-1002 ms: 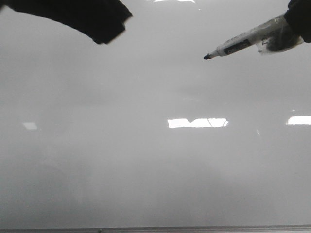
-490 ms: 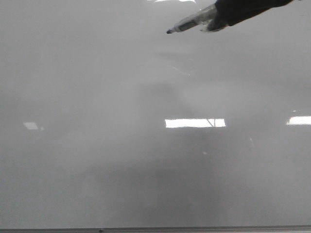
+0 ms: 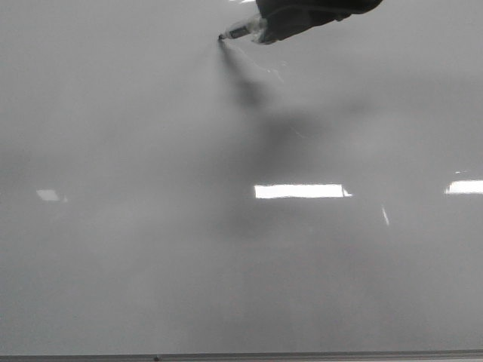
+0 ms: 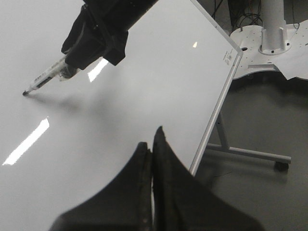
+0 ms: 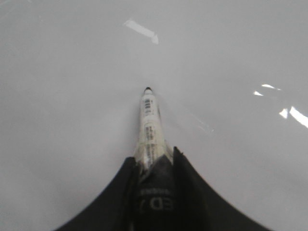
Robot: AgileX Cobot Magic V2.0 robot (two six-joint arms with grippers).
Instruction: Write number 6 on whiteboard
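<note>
Right fingers [image 5: 153, 161] clamp the marker [image 5: 149, 125], tip touching the whiteboard [image 3: 151, 226]; left fingers [image 4: 150, 154] closed, empty

The right gripper [image 5: 153, 159] is clamped tight on the pen [image 5: 149, 125]; the left gripper [image 4: 152, 144] has its fingers pressed together

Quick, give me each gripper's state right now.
Left gripper: shut, holding nothing.
Right gripper: shut on the marker, tip at the whiteboard.
</note>
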